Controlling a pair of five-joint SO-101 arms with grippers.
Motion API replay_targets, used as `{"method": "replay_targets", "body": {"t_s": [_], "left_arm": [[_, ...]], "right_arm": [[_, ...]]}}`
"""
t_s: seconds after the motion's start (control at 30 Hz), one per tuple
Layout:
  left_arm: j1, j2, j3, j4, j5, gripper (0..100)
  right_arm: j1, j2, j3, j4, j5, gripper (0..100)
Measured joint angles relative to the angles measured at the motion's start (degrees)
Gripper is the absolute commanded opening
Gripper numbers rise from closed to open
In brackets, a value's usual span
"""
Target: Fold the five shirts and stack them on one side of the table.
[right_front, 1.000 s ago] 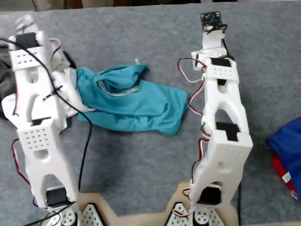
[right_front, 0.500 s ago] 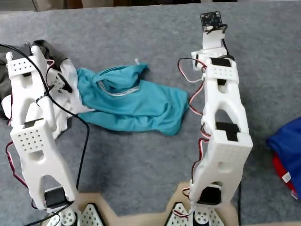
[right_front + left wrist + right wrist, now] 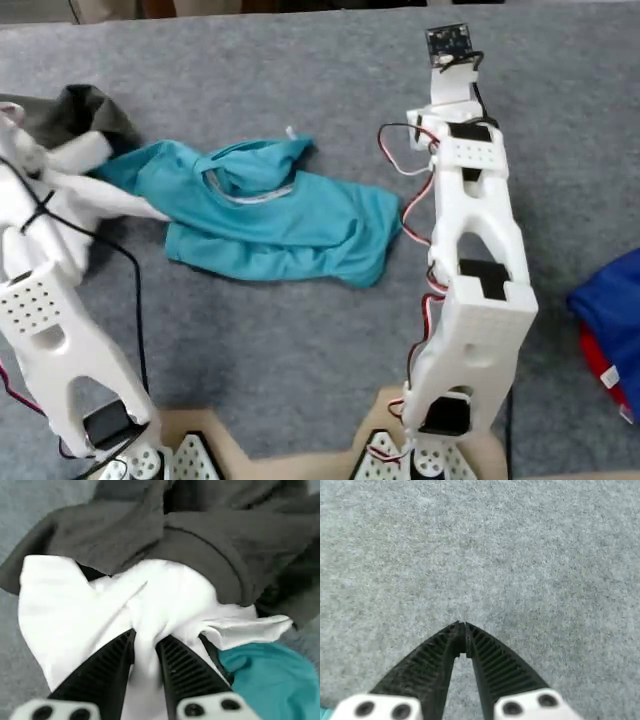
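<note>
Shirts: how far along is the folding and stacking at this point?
Done: perhaps a stack started, a blue shirt lying on a red shirt at the right edge of the table; folds not visible. In hand: the left claw is shut on the white shirt. Left: the teal shirt and dark grey shirt lie crumpled; the right claw is shut on nothing.

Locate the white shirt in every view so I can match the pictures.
High view: white shirt at the picture's left edge, between dark grey shirt and teal shirt.
Left wrist view: pinched in the left gripper, against the dark grey shirt.
Right wrist view: grey table beyond the shut right gripper.
Shared landmark: the teal shirt beside it.
</note>
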Motion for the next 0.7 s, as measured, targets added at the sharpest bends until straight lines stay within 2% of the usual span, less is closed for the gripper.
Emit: {"method": "replay_targets", "body": {"t_s": [0.17, 0.23, 0.47, 0.63, 0.7], "left_arm": [[-2.5, 0.0, -17.8, 0.8, 0.0, 2], [-2.8, -0.3, -20.7, 0.8, 0.0, 2], [-7.8, -0.1, -21.7, 0.1, 10.3, 2], [-7.2, -0.1, -21.7, -0.4, 12.0, 3], [-6.1, -0.1, -21.4, -0.4, 12.0, 7]], "right_arm": [[0.0, 0.0, 0.0, 0.0, 0.0, 0.5], [0.0, 0.0, 0.0, 0.0, 0.0, 0.5], [0.0, 0.0, 0.0, 0.0, 0.0, 0.5], [0.0, 0.0, 0.0, 0.0, 0.0, 0.5], [0.0, 0.0, 0.0, 0.0, 0.0, 0.5]]}}
